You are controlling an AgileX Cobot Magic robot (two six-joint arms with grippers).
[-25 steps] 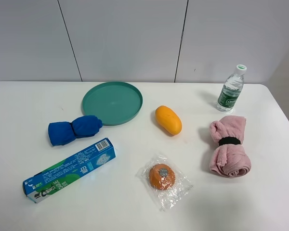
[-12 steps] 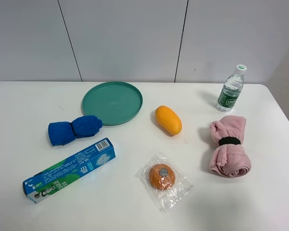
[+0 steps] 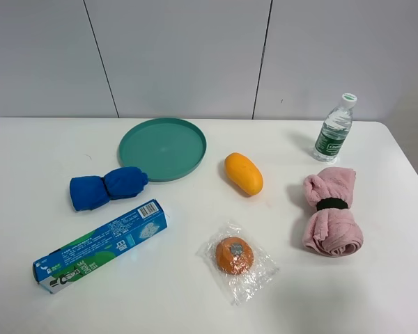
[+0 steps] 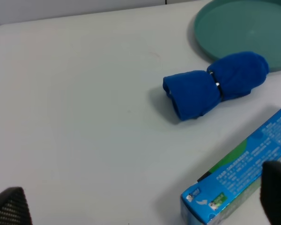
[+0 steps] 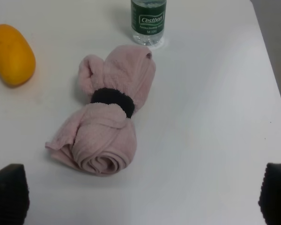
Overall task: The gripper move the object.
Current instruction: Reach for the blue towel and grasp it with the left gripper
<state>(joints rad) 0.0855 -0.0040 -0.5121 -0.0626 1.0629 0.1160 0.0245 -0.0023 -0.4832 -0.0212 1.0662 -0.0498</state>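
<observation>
The royal-blue rolled cloth (image 3: pixel 108 187), cinched by a dark band, lies on the white table left of centre, just in front of the green plate. It also shows in the left wrist view (image 4: pixel 215 85). My left gripper (image 4: pixel 143 201) is open and empty; its two black fingertips (image 4: pixel 9 206) stand wide apart, well short of the cloth. My right gripper (image 5: pixel 140 194) is open and empty, its fingertips (image 5: pixel 274 192) wide apart, near the pink towel. Neither gripper shows in the exterior view.
A green plate (image 3: pixel 162 148) lies behind the cloth and a blue-green toothpaste box (image 3: pixel 101 245) in front of it. An orange oval object (image 3: pixel 243 173), a wrapped orange (image 3: pixel 235 256), a pink rolled towel (image 3: pixel 329 209) and a water bottle (image 3: pixel 334 129) lie to the right.
</observation>
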